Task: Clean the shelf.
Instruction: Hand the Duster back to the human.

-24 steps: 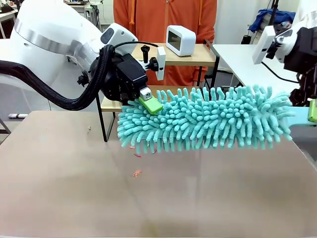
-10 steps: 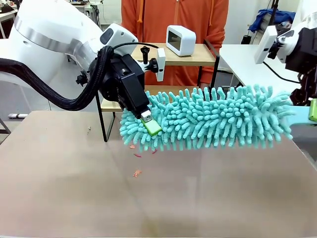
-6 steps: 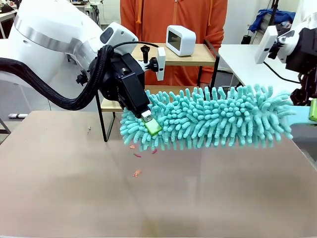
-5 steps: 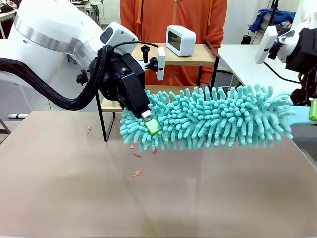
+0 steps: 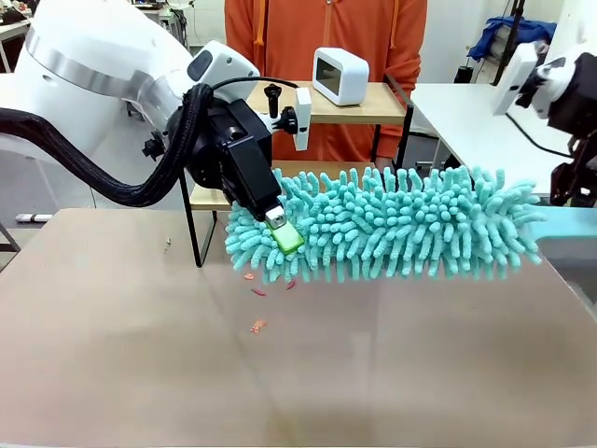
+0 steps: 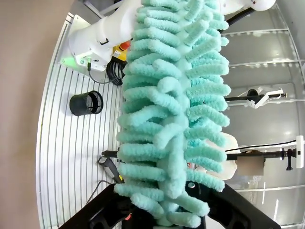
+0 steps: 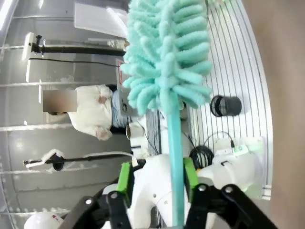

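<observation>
In front of the shelf [image 5: 368, 103], above the brown counter [image 5: 280, 373], a turquoise chenille duster [image 5: 392, 224] lies horizontal, spanning from the shelf's left legs past its right side. Shelf stands at the counter's far edge; its lower board is mostly hidden behind the duster. Upper board carries a small white device with a dark screen [image 5: 340, 75]. A person in an orange top [image 5: 322, 28] stands just behind the shelf.

Left gripper [image 5: 280, 229]: at the duster's left end, one green pad [image 5: 287, 239] visible against the pile. Left wrist view shows the fibres [image 6: 171, 119] bunched between the fingers, so the gripper is clamped on the duster head.

Right gripper [image 7: 156, 179]: right wrist view shows both green pads [image 7: 125, 177] spread apart around the turquoise handle [image 7: 174, 157], not clamped on it. In the front view the handle leaves the frame at the right edge, right of the shelf.

Small pink-red scraps [image 5: 258, 326] lie on the counter below the duster's left end, in front of the shelf's left legs.
</observation>
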Controlling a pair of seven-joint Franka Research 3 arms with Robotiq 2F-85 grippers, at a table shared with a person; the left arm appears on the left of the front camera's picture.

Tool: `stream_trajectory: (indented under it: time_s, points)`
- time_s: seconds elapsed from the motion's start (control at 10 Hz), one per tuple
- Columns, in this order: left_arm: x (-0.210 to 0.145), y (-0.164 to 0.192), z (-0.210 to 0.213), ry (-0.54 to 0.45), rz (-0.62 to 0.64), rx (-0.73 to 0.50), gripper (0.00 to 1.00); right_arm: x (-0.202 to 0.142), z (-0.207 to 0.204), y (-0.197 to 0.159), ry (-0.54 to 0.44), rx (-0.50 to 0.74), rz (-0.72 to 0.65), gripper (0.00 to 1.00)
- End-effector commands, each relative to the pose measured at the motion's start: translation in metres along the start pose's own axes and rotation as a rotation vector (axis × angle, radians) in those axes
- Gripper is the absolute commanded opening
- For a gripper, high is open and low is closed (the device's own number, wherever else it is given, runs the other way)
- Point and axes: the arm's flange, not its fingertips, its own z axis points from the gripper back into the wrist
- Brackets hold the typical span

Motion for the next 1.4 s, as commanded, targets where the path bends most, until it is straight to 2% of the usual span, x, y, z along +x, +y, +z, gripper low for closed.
stream_trajectory:
  time_s: [0.0, 0.1, 0.3, 0.4, 0.6, 0.8, 0.9, 1.3]
  points:
    - [-0.011, -0.006, 0.008, 0.001, -0.044, -0.006, 0.00, -0.035, 0.033, -0.029, -0.375, 0.059, 0.008, 0.92]
    - [-0.015, -0.008, 0.013, -0.006, -0.050, -0.009, 0.00, -0.061, 0.049, -0.059, -0.616, 0.040, -0.058, 1.00]
    - [-0.017, -0.004, 0.022, -0.021, -0.039, -0.009, 0.00, -0.127, 0.065, -0.140, -1.067, 0.163, -0.135, 1.00]
    - [-0.019, -0.003, 0.021, -0.020, -0.031, -0.014, 0.00, -0.155, 0.057, -0.172, -1.166, 0.189, -0.211, 1.00]
    - [-0.019, -0.002, 0.020, -0.016, -0.024, -0.027, 0.00, -0.177, 0.035, -0.218, -1.231, 0.244, -0.329, 1.00]
    - [-0.020, -0.002, 0.021, -0.024, -0.031, -0.027, 0.00, -0.174, 0.015, -0.237, -1.191, 0.238, -0.430, 1.00]
    - [-0.022, -0.003, 0.023, -0.032, -0.031, -0.029, 0.00, -0.207, 0.026, -0.242, -1.186, 0.233, -0.375, 1.00]
    - [-0.015, 0.000, 0.022, -0.024, -0.002, -0.010, 0.00, -0.207, 0.026, -0.242, -1.186, 0.233, -0.375, 1.00]
